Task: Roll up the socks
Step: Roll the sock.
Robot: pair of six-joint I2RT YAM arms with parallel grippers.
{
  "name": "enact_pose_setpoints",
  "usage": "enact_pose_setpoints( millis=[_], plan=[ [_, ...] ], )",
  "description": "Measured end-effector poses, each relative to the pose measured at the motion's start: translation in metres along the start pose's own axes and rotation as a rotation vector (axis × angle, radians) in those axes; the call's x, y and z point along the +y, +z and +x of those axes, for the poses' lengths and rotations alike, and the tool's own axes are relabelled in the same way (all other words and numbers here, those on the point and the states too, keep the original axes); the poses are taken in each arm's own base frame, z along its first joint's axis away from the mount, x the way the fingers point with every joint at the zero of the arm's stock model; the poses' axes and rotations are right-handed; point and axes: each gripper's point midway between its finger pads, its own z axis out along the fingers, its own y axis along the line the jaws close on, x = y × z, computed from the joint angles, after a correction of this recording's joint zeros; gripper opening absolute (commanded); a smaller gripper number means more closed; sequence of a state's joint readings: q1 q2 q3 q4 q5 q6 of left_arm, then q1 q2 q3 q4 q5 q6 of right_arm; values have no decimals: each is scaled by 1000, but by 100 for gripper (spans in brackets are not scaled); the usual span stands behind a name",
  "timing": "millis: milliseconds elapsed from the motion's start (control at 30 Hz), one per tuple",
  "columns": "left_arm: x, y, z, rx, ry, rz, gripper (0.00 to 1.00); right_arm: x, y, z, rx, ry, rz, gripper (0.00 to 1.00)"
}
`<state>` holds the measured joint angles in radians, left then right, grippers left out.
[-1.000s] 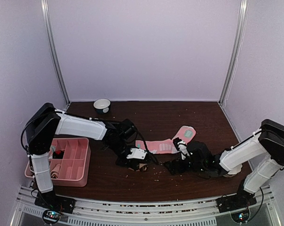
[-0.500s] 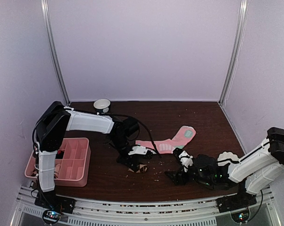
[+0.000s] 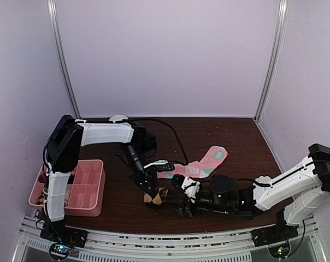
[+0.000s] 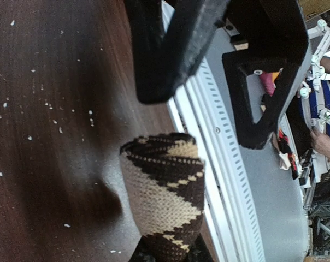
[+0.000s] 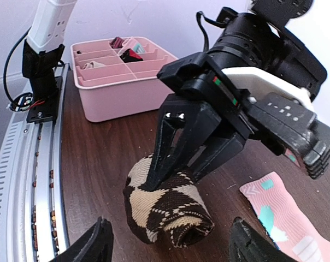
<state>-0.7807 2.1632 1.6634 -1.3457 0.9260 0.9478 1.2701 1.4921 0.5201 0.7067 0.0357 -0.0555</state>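
Note:
The brown-tan-black argyle socks [image 3: 156, 197] are a rolled bundle held up off the table; it also shows in the right wrist view [image 5: 168, 207] and the left wrist view [image 4: 164, 196]. My left gripper [image 3: 150, 190] holds the roll from above and is shut on it, as the right wrist view [image 5: 193, 164] shows. My right gripper [image 3: 182, 205] is open and empty just right of the roll, its fingers [image 5: 96, 243] wide apart on either side of it, not touching. A pink sock with mint-green marks [image 3: 200, 164] lies flat behind, also visible in the right wrist view [image 5: 288, 215].
A pink divided tray [image 3: 98, 188] with small items stands at the left, also in the right wrist view [image 5: 118, 101]. A white bowl [image 3: 119, 117] sits at the back, partly behind the left arm. A metal rail [image 5: 23, 180] runs along the near edge. Crumbs dot the table.
My right gripper has moved left, from near the pink sock to just beside the argyle roll. My left arm's elbow has swung back while its gripper stays on the roll.

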Motion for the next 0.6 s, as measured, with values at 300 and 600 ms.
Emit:
enact_pose_setpoints(
  millis=[300,600],
  plan=[
    [-10,1,4,3,-24,35,0,11,15,-13,19,-32,-19,71],
    [-18,-4,1,2,-18,33,0,16,29,4,83,-36,-35,63]
  ],
)
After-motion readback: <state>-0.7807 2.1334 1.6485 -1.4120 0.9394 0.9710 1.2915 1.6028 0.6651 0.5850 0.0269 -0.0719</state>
